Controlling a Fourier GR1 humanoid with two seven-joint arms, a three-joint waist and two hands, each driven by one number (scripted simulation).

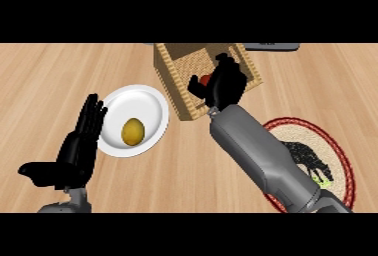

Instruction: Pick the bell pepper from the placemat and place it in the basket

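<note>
We had our right hand [220,82] over the wicker basket [176,70], fingers and thumb curled around the bell pepper [204,79], of which only a small red patch showed between them. The pepper was therefore off the placemat [336,150] and hanging above the basket's interior, though we could not tell whether it was clear of the basket floor or already resting on it.

Our left hand [80,145] stood at the left of the view, fingers straight and up, at rest beside the white plate [148,100], which carried a yellowish oval item [132,131] we took for a potato or similar.

The main risk, as we judged it, lay in the release. The hand sat toward the near side of the basket, close to the front wall [184,107]; if we opened there, the pepper could have struck the rim and rolled out onto the bench [44,75]. A pepper is rounded and uneven, so it would not settle predictably if let go from a height.

A second concern was our forearm [258,150], which crossed low over the basket's front corner. Pulling back carelessly could have caught the light wicker and dragged or tipped the basket. The plate lay just beside the basket, so any shove leftward could have disturbed it too.
</note>
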